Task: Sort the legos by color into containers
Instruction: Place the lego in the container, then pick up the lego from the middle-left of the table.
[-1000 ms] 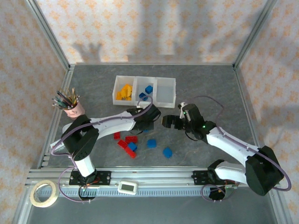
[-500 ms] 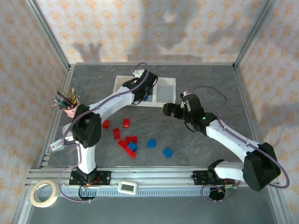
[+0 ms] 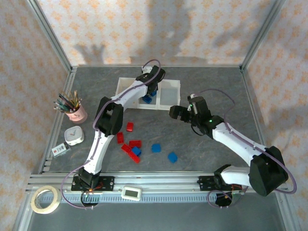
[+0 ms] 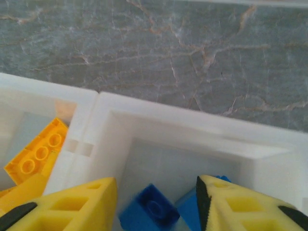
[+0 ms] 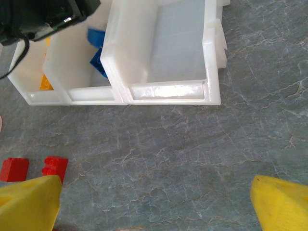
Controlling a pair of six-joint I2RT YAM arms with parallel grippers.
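The left gripper (image 4: 156, 206), spread and empty, hangs over the middle bin (image 4: 159, 109); loose bricks (image 3: 156, 147) lie nearer the spread right gripper (image 5: 154, 199), at its seven o'clock.

Blue legos (image 4: 154, 211) blurred, cut off at bottom edge between fingers (image 4: 72, 207); yellow lego (image 4: 36, 154) part-hidden.

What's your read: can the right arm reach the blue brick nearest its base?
Probably yes: right pincer is open, bare table lies between it and the blue brick, left pincer is off at the bins.
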